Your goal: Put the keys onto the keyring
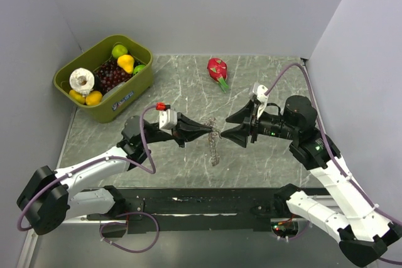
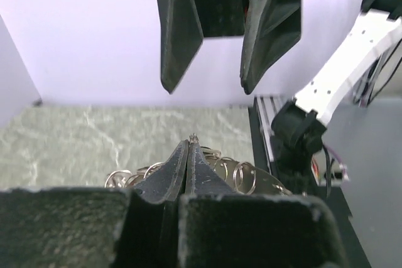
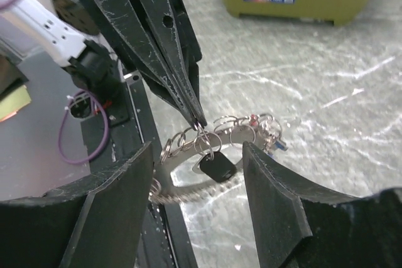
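The keyring (image 1: 215, 152) hangs from my left gripper (image 1: 210, 131) above the table's middle. In the right wrist view the left fingertips (image 3: 198, 119) are shut on the top of the hoop (image 3: 191, 188), among several small split rings. A black-headed key (image 3: 217, 167) dangles there. A blue-headed key (image 3: 279, 146) hangs further along. My right gripper (image 1: 225, 127) is open and empty, its jaws either side of the hoop without touching it (image 3: 198, 150). In the left wrist view my shut left gripper (image 2: 190, 144) faces the open right fingers (image 2: 179, 36), with rings (image 2: 246, 177) below.
An olive bin (image 1: 135, 92) with toy fruit and a tape roll stands at the back left. A red dragon fruit (image 1: 217, 69) lies at the back centre. The black base rail (image 1: 207, 202) runs along the near edge. Walls close in on the left, back and right.
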`<state>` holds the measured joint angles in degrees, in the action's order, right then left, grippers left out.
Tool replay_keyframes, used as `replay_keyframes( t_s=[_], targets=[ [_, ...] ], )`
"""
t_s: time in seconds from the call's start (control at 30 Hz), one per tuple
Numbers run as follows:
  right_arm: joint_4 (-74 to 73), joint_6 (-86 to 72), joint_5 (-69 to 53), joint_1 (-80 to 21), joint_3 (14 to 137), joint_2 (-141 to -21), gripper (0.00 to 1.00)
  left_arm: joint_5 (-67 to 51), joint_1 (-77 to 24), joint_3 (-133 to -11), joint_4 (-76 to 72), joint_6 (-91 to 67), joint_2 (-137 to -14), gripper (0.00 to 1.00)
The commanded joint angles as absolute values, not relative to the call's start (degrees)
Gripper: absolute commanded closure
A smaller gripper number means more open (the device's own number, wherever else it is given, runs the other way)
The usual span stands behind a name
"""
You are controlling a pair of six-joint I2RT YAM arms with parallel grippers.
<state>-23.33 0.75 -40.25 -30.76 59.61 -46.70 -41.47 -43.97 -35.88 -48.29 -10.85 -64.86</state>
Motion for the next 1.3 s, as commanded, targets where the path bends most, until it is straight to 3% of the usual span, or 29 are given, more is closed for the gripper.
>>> replay_keyframes(
  t_s=[0.0,0.23,0.47,1.07,1.27],
  targets=[
    [-19.4,-1.6,-46.0,-29.6,61.4,-46.1,0.37,-40.5,-44.1,-34.0,-67.8,-17.0,-63.7,0.99],
    [-17.7,-2.6,-48.9,-29.5,60.4,-46.9,0.44,-42.7,-44.1,-33.4,-73.8,-19.1,-64.3,0.99],
    [-17.8,-3.0,-50.2,-29.5,60.9,-48.0,0.64,-45.5,-44.1,-33.9,-79.3,-22.8,-66.8,0.99],
    [-12.4,-7.5,-56.2,-30.1,60.6,-50.1,0.74,-46.5,-44.1,-35.6,-76.0,-21.1,-66.9,0.99],
    [-12.7,-6.7,-55.5,-30.4,59.3,-50.3,0.72,-46.5,-44.1,-35.9,-76.2,-21.4,-67.1,0.99]
  ],
)
